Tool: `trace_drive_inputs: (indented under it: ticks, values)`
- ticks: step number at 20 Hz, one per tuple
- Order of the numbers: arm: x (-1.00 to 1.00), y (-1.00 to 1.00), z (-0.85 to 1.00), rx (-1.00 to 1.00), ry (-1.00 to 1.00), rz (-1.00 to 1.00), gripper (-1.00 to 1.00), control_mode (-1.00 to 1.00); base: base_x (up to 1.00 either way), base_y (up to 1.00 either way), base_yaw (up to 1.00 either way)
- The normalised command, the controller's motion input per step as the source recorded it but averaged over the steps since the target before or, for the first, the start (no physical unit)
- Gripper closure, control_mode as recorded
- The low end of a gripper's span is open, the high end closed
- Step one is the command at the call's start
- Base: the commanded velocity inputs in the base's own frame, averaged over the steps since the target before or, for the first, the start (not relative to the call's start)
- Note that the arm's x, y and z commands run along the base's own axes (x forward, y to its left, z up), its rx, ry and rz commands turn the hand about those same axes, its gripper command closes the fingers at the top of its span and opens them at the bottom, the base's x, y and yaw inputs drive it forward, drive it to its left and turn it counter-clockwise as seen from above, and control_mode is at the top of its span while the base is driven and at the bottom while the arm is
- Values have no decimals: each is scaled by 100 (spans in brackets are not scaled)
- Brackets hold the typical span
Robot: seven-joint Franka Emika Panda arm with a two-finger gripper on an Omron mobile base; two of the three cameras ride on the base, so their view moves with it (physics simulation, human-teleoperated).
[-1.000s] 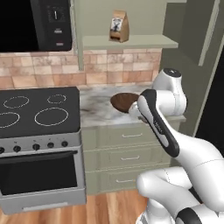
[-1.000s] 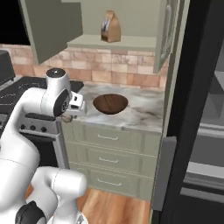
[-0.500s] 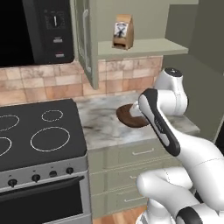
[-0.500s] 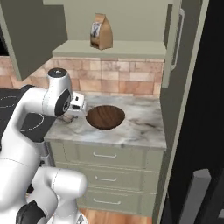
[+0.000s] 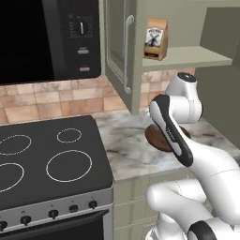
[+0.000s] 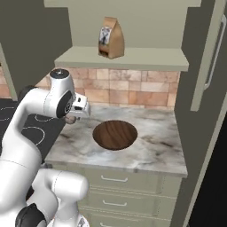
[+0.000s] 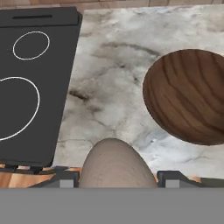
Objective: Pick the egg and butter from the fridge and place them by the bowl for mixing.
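Egg (image 7: 114, 164) sits between the 2 dark finger tips at the bottom of the hand view, a pale beige-brown oval that the gripper (image 7: 114, 175) has clamped on, jaws about half apart and pressed to its sides. In the right base view the gripper (image 6: 73, 118) hangs above the left part of the marble counter (image 6: 155, 146), with the egg (image 6: 70, 119) a small pale lump under the hand.

Going by size: the black cooktop (image 5: 42, 159) with its white ring burners takes the left side, its right edge meeting the counter's left edge (the hand view shows that seam clearly, with the cooktop (image 7: 30, 87) along the left). Above it hangs a black microwave (image 5: 47, 40) with a dial. The white arm (image 5: 187, 154) rises from below and bends over the counter's front edge. An open shelf (image 6: 124, 60) above the counter's back edge carries a brown paper bag (image 6: 110, 37), upright, toward the middle of the shelf.

On the counter the round dark wooden bowl (image 6: 115, 134) stands near the middle, well back from the front edge; in the left base view the bowl (image 5: 157, 138) is partly behind the arm. The held egg is to the left of the bowl (image 7: 190, 94), above bare marble between the bowl and the cooktop, not touching either.
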Motion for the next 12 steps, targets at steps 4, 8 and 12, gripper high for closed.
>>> trace_drive_inputs:
  ticks: [4,8,12]
  values:
    - [0,0,0,0,0,0,100,100,39,-22,14]
    - [0,0,0,0,0,0,100,100,34,-18,15]
    - [0,0,0,0,0,0,100,100,3,-3,0]
